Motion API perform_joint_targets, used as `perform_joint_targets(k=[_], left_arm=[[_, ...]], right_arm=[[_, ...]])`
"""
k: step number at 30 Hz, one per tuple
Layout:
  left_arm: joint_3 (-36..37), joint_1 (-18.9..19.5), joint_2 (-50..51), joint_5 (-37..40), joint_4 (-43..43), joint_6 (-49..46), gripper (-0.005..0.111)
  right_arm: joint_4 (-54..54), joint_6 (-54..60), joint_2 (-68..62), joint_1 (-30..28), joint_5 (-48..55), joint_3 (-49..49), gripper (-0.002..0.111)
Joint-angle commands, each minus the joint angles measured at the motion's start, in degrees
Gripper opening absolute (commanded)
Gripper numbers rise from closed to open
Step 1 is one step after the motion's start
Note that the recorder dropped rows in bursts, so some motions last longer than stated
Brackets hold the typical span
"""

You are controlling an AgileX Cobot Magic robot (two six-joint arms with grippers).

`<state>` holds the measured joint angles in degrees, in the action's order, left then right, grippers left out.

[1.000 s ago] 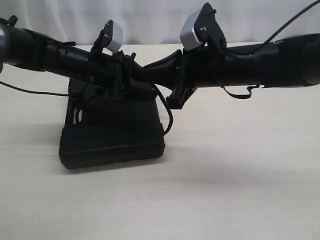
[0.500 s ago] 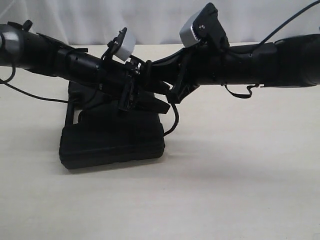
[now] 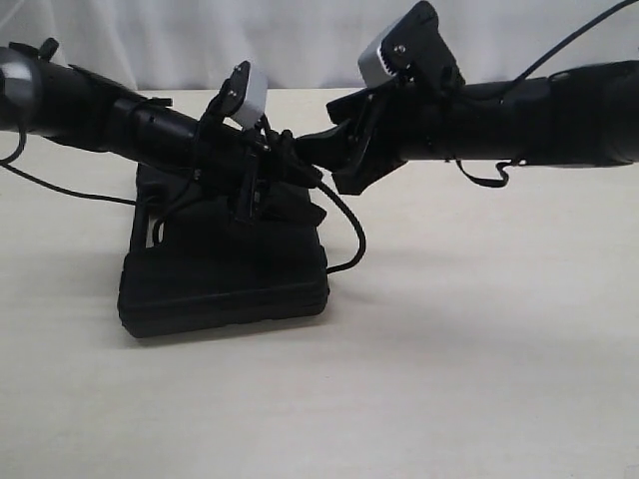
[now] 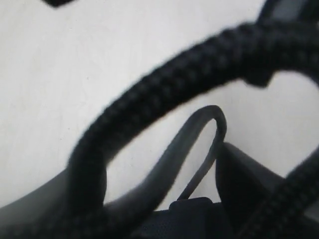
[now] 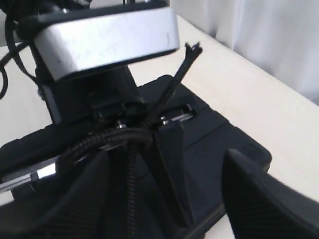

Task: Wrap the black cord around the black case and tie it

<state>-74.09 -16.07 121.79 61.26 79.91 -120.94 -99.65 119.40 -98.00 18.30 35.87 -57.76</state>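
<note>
Directly below the left gripper [image 3: 266, 192] and right gripper [image 3: 318, 165] lies a flat rectangular black plastic case [image 3: 225, 277]; a thin black braided cord [image 3: 359, 232] loops down beneath the right gripper.

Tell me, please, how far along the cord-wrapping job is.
Done: unclear; any turn of the thin black braided cord around the flat black plastic case is hidden by the arms. In hand: the cord is draped over the left tool, its frayed tip free; the right tool stands open beside it. Still to do: tightening and tying; no finished knot shows.
</note>
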Motion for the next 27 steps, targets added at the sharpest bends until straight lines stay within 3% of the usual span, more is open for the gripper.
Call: perform_joint_targets(k=[1, 4, 8, 14, 27], left_arm=[[-0.28, -0.01, 0.06, -0.3, -0.26, -1.63, 0.059], [-0.28, -0.01, 0.06, -0.14, -0.39, -1.63, 0.059], [-0.28, -0.01, 0.06, 0.96, -2.28, -1.63, 0.059], [-0.28, -0.01, 0.06, 1.08, -3.02, -1.63, 0.059], [-0.28, 0.09, 0.06, -0.18, -3.85, -1.63, 0.059]], right_arm=[[-0.3, -5.1, 3.97, -0.15, -2.95, -0.7, 0.062], [-0.3, -19.49, 4.17, -0.15, -4.73, -3.28, 0.062], [2.8, -27.17, 1.78, 0.79, -3.06, -7.78, 0.062], [17.58, -37.41, -4.01, 4.54, -8.12, -13.62, 0.062], [49.68, -59.12, -5.8, 4.39, -7.86, -15.53, 0.062]])
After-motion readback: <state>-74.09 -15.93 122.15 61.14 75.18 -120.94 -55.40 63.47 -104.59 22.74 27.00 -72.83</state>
